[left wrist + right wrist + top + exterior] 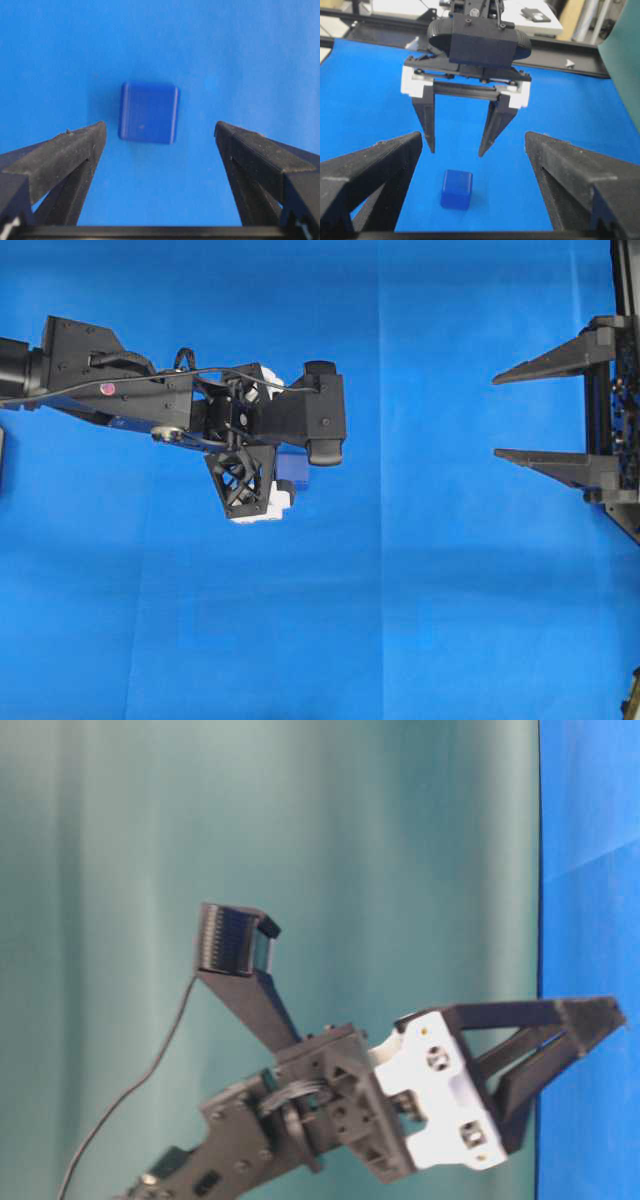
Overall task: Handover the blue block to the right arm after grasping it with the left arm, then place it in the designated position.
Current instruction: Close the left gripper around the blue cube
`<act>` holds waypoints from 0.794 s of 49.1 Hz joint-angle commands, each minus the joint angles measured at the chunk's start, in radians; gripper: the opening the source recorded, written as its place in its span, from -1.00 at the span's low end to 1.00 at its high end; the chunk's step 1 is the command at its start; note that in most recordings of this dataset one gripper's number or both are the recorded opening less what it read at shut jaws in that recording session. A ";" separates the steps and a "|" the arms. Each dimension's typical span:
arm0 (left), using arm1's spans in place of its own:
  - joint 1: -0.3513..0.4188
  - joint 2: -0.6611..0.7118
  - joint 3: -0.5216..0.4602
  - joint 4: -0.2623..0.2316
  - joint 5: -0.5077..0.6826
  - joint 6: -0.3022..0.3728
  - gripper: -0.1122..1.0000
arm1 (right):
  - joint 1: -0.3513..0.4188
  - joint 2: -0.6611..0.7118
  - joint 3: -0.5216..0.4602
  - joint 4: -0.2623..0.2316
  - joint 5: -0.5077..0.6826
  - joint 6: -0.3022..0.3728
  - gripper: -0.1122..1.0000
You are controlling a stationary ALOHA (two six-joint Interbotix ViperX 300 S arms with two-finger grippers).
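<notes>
The small dark-blue cube with rounded edges point(148, 112) lies flat on the bright blue cloth-covered surface point(250, 50), touched by nothing. In the left wrist view the blue block sits just ahead of the gap between the two long pointed black fingers point(70, 155) of the left pincer point(160, 131), nearer the finger at the left of that view than the other one. The fingers stand spread wide, much wider than the block, and neither tip meets it.

Seen from the right wrist camera, the block point(456, 189) rests on the cloth below the left pincer point(456, 150), whose tips point down and hang above it with bare cloth showing between tips and cube. The white finger-mount brackets point(415, 82) sit at the top of those fingers.

From overhead, only a corner of the block point(293, 468) peeks out under the left arm's point(140, 390) black wrist.

The all-black right pincer point(496, 416) waits well apart at the right edge of the overhead view, its two pointed fingers spread wide and holding nothing, aimed toward the middle of the surface.
</notes>
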 commanded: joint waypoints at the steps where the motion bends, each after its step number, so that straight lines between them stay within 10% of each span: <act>1: 0.002 -0.003 0.003 0.005 -0.057 0.002 0.87 | -0.002 0.008 -0.023 0.000 -0.008 -0.002 0.95; 39: 0.005 0.166 0.031 0.003 -0.175 0.003 0.87 | -0.002 0.023 -0.020 -0.002 -0.009 -0.002 0.95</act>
